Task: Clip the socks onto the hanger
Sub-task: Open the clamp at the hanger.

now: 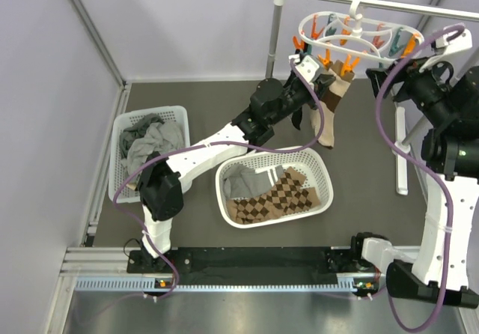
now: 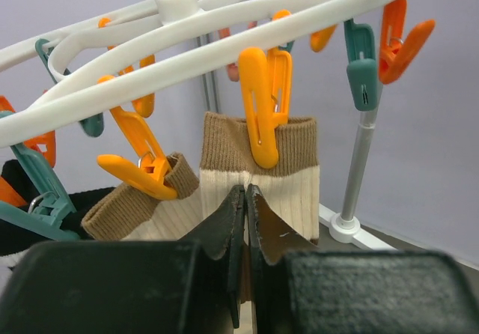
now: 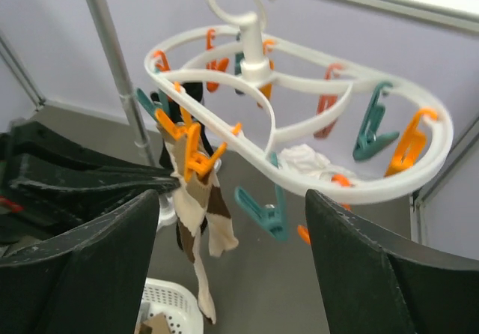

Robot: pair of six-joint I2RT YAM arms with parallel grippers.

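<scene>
Laundry bay: two baskets, loose linen, one drying rack

Left basket (image 1: 161, 111), white mesh, rectangular, on the dark grey floor (image 1: 217, 102) near the left wall; it holds a heap of grey garments (image 1: 146, 147). Centre basket (image 1: 299, 154), white mesh, oval, set askew and well apart from the first; it holds a brown diamond-patterned cloth (image 1: 281, 195) with a grey piece (image 1: 241, 184) beside it on the left. Rack: a white upright pole (image 1: 274, 34) joined at its top to a horizontal bar (image 1: 419, 6), with a white foot (image 1: 402, 165) on the floor at right. Walls (image 1: 187, 19) are plain pale lilac.
</scene>
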